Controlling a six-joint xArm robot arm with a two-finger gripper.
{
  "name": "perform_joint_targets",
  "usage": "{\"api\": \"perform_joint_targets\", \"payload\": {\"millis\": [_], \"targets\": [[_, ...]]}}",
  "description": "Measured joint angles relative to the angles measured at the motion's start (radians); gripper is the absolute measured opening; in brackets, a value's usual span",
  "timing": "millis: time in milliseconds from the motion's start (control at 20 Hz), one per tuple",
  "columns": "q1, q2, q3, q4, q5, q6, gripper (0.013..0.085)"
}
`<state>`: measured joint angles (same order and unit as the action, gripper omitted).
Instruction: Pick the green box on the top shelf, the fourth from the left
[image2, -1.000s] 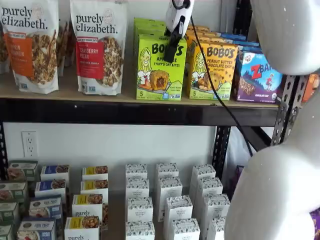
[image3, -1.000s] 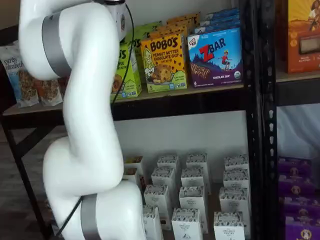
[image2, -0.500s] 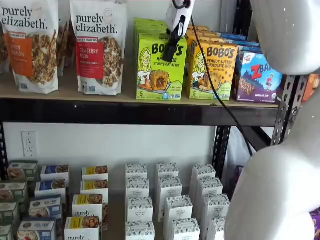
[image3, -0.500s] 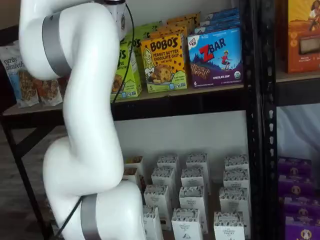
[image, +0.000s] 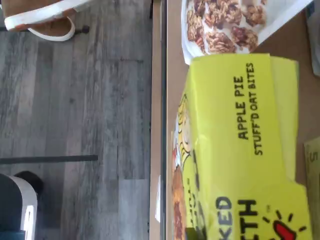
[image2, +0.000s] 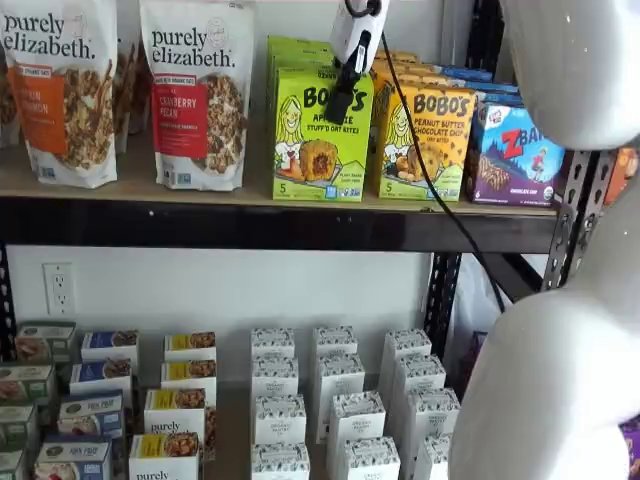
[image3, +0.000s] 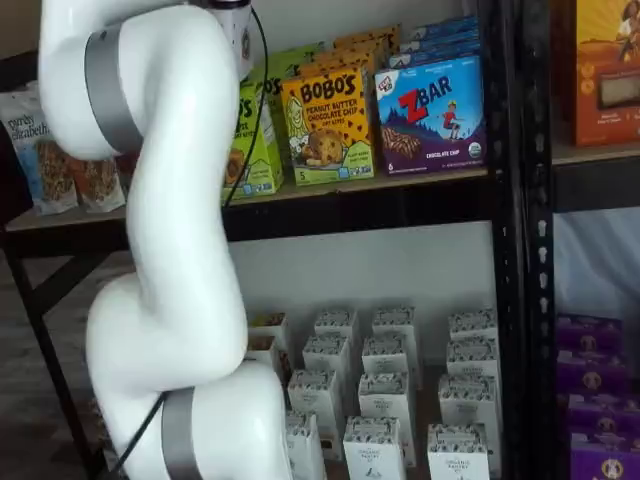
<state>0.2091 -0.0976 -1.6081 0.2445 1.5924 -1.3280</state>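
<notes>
The green box (image2: 315, 150) stands at the front of its row on the top shelf (image2: 250, 225), and a slice of it shows past the arm in the other shelf view (image3: 252, 150). My gripper (image2: 342, 100) reaches down from above with a black finger pressed on the upper front face of the box. The second finger is hidden behind the carton, and the fingers are shut on the green box. In the wrist view the box's lime top panel (image: 240, 150), reading "Apple Pie Stuff'd Oat Bites", fills much of the right half of the frame on the tan board (image: 172, 75).
A yellow-orange Bobo's box (image2: 425, 145) and a ZBar box (image2: 515, 155) stand close on the right, and granola bags (image2: 197, 95) on the left. White cartons (image2: 340, 410) fill the lower shelf. The white arm (image3: 170, 250) blocks much of one shelf view.
The fingers have closed on the top of the green box. The box's top edge sits very slightly higher than before. The arm has barely moved.
</notes>
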Motion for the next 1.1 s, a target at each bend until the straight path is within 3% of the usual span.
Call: {"api": "perform_joint_targets", "payload": {"millis": [1100], "targets": [[0.007, -0.045, -0.004, 0.009, 0.044, 0.019, 0.0250]]}}
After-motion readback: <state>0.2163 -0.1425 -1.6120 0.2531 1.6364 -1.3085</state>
